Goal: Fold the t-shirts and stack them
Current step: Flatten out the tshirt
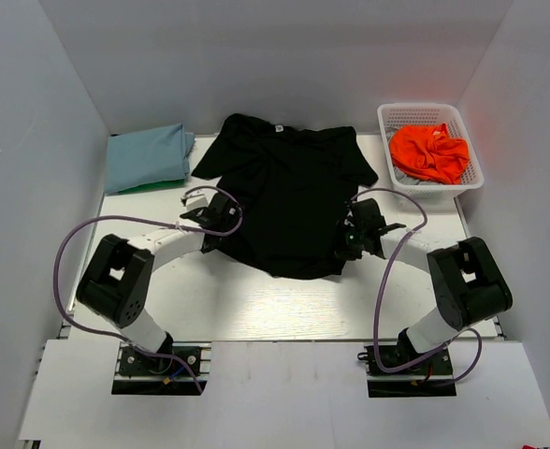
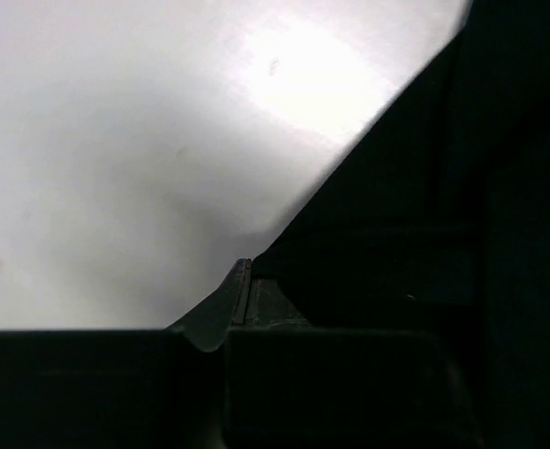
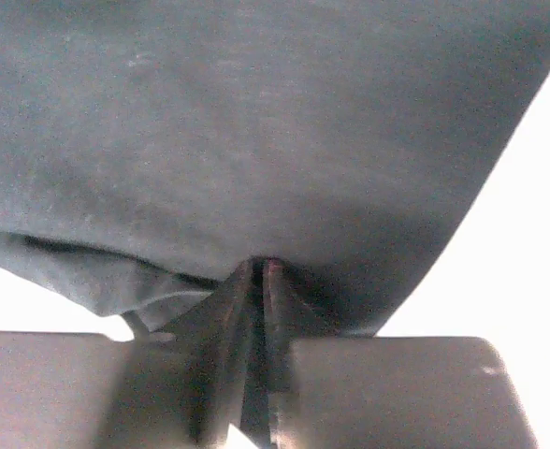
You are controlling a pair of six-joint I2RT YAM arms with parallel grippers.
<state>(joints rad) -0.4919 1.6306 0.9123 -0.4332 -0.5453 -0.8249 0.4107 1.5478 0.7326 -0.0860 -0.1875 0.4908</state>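
One black tee [image 1: 294, 196], one blue [image 1: 144, 156], one orange [image 1: 429, 152]

Soft overhead light is falling evenly on the white bench [image 1: 284, 309], throwing only faint shadows, while glare is blooming toward 1 o'clock in the left wrist view and the black t-shirt [image 1: 289, 201] is blurring softly in both close wrist views.

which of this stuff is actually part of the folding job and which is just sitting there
Job: large black soft t-shirt; folded light blue t-shirt; green t-shirt under it; crumpled orange t-shirt.
Just lying about: white plastic mesh basket.
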